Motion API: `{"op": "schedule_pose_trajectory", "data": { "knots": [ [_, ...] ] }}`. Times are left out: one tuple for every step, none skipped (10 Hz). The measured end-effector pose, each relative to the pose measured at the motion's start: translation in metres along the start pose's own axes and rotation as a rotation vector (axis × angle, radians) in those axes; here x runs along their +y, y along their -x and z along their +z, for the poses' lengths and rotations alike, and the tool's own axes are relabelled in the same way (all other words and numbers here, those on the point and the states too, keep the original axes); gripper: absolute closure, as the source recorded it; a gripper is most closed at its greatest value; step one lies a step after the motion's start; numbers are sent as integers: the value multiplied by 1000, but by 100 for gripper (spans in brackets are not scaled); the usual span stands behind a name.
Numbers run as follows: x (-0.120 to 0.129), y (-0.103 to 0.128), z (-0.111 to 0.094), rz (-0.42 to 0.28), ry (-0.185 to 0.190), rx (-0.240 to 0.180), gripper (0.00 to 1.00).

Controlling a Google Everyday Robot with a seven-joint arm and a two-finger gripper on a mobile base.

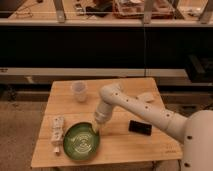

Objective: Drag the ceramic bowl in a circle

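- Camera view: the ceramic bowl sits on the front left part of the wooden tabletop, close to the near edge, with its glossy green inside facing up.
- The white arm reaches in from the lower right, bends at an elbow over the middle of the tabletop and points down toward the bowl.
- The hand is at the bowl's rim on its back right side, apparently touching or dipping just inside the rim. The hand is pressed together; whether it is pinching the rim cannot be told.
- The key relation is that the bowl's centre lies forward and left of the hand. Any circle would therefore be led from that back right rim, with the bowl trailing or pushed ahead of it.
- The bowl is round, so it has no long axis to line up with.
- A whitish object lies just beside the bowl on its left.
- A black flat object lies to the right of the hand.
- A translucent cup stands well behind the bowl.
- The left neighbour looks like the likeliest thing for a wide circle to bump.
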Motion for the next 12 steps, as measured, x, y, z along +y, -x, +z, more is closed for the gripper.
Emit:
{"op": "schedule_pose_trajectory", "data": {
  "knots": [
    [10,-18,-7,31,-1,29,100],
    [22,-31,-16,64,1,57,100],
    [37,-39,-26,116,7,83,100],
    [57,-43,-38,179,15,108,100],
    [71,-41,-46,222,24,121,100],
    [93,-28,-54,283,47,124,100],
    [111,-7,-62,335,70,120,100],
    [122,15,-69,369,92,115,100],
    [127,34,-73,383,109,107,100],
    [127,63,-78,388,129,97,100],
    [124,82,-81,383,135,90,100],
    [116,103,-82,360,140,79,100]
  ]
}}
